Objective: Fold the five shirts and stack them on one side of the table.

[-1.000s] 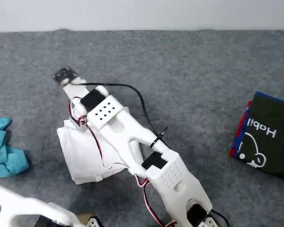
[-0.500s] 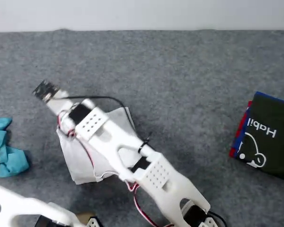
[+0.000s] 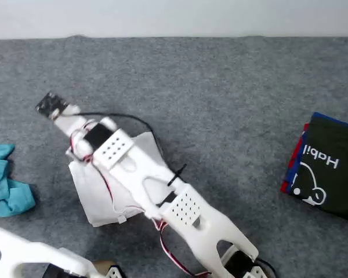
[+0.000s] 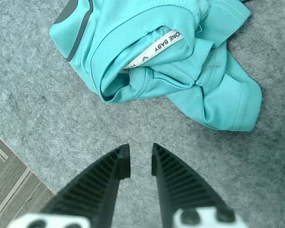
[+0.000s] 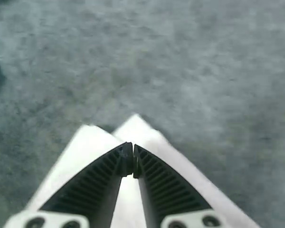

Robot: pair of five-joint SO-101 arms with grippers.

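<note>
The right gripper [image 5: 128, 164], jaws pressed together, holds nothing; the white shirt [image 5: 149, 135] lies on the grey table [image 3: 220, 87] beneath that arm. Left of the white shirt, the left gripper [image 4: 136, 161] hangs slightly spread, just short of a bunched teal shirt [image 4: 180, 61]. Well to the right of the white shirt sits a folded dark stack [image 3: 330, 168].

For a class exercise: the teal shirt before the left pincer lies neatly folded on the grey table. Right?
No: the left wrist view shows the teal shirt crumpled, not folded, on the grey table before the left pincer.
</note>
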